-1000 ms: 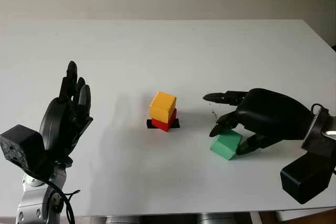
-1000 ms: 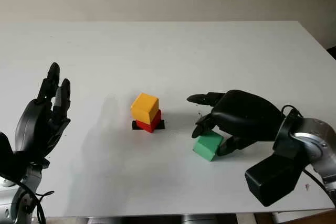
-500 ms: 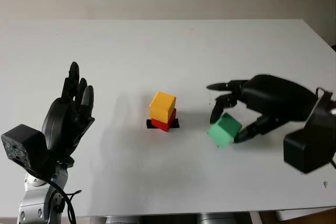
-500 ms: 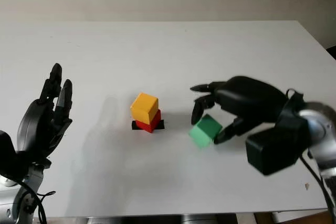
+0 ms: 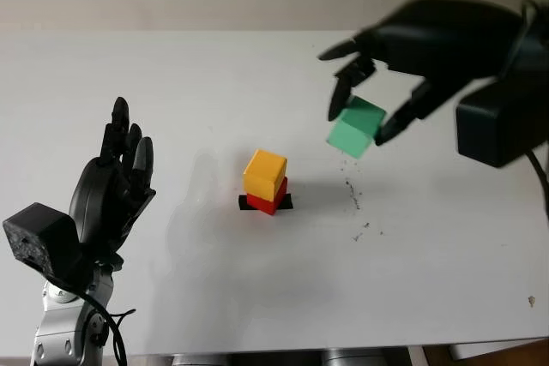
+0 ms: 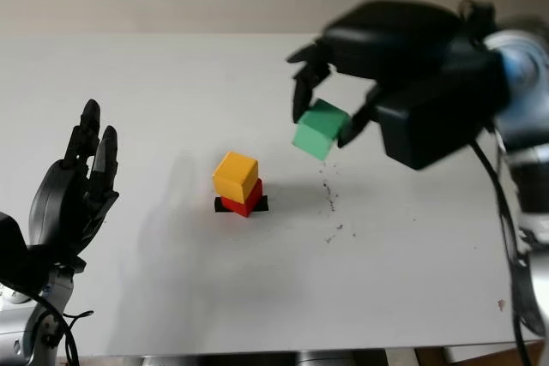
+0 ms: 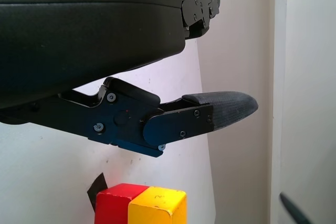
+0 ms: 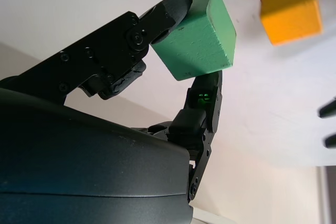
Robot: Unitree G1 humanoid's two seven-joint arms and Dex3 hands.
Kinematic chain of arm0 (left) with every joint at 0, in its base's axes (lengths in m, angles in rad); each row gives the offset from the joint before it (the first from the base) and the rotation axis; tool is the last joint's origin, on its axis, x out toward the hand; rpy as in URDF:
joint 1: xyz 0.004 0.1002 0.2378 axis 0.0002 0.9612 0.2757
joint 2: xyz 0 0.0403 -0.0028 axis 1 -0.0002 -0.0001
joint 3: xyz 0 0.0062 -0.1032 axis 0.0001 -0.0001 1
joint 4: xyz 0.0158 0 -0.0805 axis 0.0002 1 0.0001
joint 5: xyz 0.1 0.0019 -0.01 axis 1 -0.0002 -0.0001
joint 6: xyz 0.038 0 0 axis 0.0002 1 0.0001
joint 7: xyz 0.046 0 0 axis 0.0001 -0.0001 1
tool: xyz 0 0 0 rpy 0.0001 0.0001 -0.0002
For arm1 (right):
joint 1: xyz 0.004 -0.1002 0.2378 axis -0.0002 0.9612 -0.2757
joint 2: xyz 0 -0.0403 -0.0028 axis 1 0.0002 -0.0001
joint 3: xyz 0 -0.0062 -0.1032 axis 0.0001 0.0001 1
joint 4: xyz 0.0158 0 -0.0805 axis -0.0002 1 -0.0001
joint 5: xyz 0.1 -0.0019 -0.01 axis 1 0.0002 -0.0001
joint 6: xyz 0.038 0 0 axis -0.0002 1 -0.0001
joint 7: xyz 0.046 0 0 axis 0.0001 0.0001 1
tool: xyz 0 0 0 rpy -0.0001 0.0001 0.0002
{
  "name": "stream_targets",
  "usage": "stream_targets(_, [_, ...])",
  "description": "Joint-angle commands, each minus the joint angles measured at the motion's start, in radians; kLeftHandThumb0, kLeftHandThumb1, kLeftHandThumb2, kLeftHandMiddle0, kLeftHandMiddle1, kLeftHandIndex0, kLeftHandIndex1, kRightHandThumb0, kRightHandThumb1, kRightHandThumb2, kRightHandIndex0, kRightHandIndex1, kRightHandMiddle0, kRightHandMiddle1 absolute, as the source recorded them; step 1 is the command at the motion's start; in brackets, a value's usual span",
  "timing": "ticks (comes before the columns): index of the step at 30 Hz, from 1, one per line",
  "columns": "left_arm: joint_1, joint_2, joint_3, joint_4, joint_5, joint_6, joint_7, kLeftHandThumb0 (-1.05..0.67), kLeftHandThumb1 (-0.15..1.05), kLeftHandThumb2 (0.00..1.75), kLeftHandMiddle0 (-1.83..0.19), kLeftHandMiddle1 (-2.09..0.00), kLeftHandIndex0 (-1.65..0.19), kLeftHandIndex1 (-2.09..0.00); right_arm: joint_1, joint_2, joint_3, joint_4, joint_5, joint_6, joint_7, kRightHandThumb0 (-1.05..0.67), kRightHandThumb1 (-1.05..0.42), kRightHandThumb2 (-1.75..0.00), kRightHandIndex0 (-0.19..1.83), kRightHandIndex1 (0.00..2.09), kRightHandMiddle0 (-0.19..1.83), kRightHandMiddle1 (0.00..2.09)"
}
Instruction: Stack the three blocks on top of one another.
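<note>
A yellow block [image 5: 265,173] sits on a red block [image 5: 273,198] at the table's middle, over a black mark [image 5: 246,203]. My right hand [image 5: 371,96] hangs in the air to the right of and above this stack, shut on the green block [image 5: 353,127], which is tilted. The right wrist view has the green block [image 8: 200,36] pinched between the fingertips, with the yellow block [image 8: 292,9] beyond it. My left hand [image 5: 120,179] is open, raised over the table's left side. The stack also appears in the left wrist view, where the yellow block [image 7: 157,207] adjoins the red block [image 7: 114,203].
The white table [image 5: 257,83] has small dark specks [image 5: 356,212] right of the stack, where the green block lay. A beige wall runs behind the far edge. The table's right edge slants past my right arm.
My right hand has lifted the green block off the table, high and slightly leftward. Dark specks show where it lay. The left hand has barely moved.
</note>
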Motion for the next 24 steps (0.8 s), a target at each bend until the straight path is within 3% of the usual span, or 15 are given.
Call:
stream_targets(1, [-0.006, -0.010, -0.003, -0.003, 0.002, -0.002, 0.006, -0.65, 1.05, 0.62, 0.19, -0.01, 0.19, 0.00, -0.076, 0.034, 0.023, 0.030, -0.008, -0.010, 0.013, -0.41, -0.75, -0.06, 0.43, 0.06, 1.09, 0.45])
stream_targets(3, [-0.007, -0.018, -0.004, -0.006, 0.002, -0.001, 0.019, -0.63, 1.05, 0.64, 0.19, -0.03, 0.19, 0.00, -0.120, 0.071, 0.043, 0.057, -0.016, -0.004, 0.023, -0.42, -0.76, -0.06, 0.41, 0.05, 1.07, 0.49])
stream_targets(7, [-0.005, -0.023, -0.009, -0.007, 0.004, -0.006, 0.023, -0.67, 1.05, 0.63, 0.19, -0.03, 0.19, -0.01, -0.169, 0.135, 0.067, 0.113, -0.020, -0.013, 0.024, -0.43, -0.81, -0.06, 0.37, 0.04, 0.76, 1.08])
stream_targets(9, [-0.005, -0.025, -0.012, -0.006, 0.001, -0.009, 0.020, -0.68, 1.05, 0.63, 0.19, -0.02, 0.19, 0.00, -0.185, 0.160, 0.082, 0.137, -0.032, -0.019, 0.022, -0.42, -0.84, -0.06, 0.35, 0.04, 0.67, 1.19])
stream_targets(15, [-0.011, -0.041, -0.023, -0.011, 0.014, -0.002, 0.040, -0.71, 1.05, 0.62, 0.18, -0.03, 0.19, -0.01, -0.208, 0.226, 0.123, 0.206, -0.067, -0.014, 0.031, -0.40, -0.91, -0.07, 0.25, 0.01, 0.45, 1.38])
stream_targets(24, [-0.010, -0.047, -0.030, -0.006, 0.017, -0.004, 0.046, -0.72, 1.05, 0.61, 0.19, -0.05, 0.19, -0.01, -0.195, 0.270, 0.156, 0.266, -0.100, -0.046, 0.011, -0.40, -0.92, -0.06, 0.24, 0.03, 0.43, 1.40])
